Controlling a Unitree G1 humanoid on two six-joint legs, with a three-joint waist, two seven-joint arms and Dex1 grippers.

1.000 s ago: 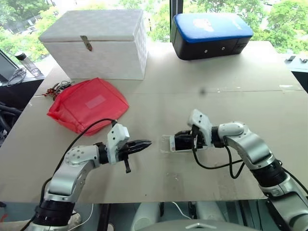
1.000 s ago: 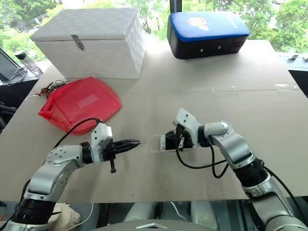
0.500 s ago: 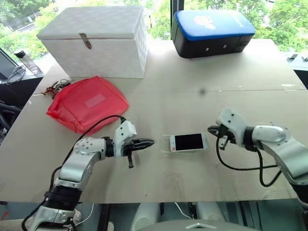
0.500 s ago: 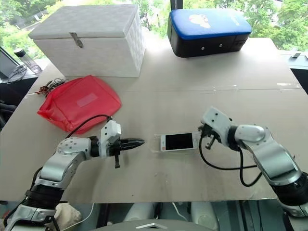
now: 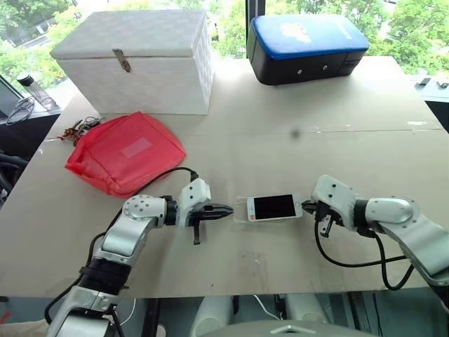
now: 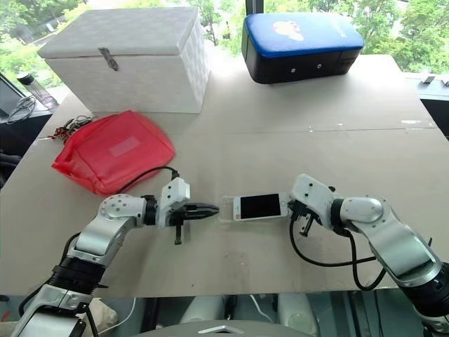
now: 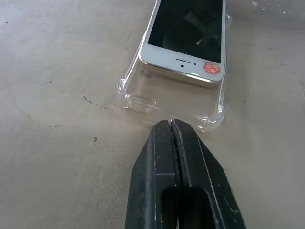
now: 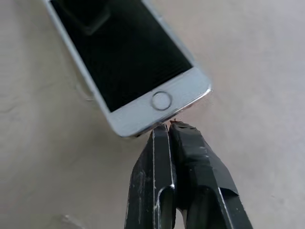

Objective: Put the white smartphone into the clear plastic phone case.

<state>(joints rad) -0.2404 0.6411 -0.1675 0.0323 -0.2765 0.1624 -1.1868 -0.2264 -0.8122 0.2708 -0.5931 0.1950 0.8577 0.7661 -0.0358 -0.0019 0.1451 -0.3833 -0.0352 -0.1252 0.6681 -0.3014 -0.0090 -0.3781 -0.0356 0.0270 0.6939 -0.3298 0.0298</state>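
The white smartphone lies screen up, resting partly in the clear plastic phone case in the middle of the table. It is shifted toward the right, so the case's left end stands bare and the home-button end sticks out. My left gripper is shut, its tips right at the case's bare left rim. At the other end my right gripper is shut too, its tips against the phone's home-button edge. Neither holds anything.
A red pouch lies to the left rear, with a white latched box behind it. A blue-topped black case stands at the back. Cables lie at the left edge. The table's front edge is close below the phone.
The right gripper lifted off the phone, swung out to the right and now sits at the phone's home-button end. The left gripper slid right up to the case's left rim.
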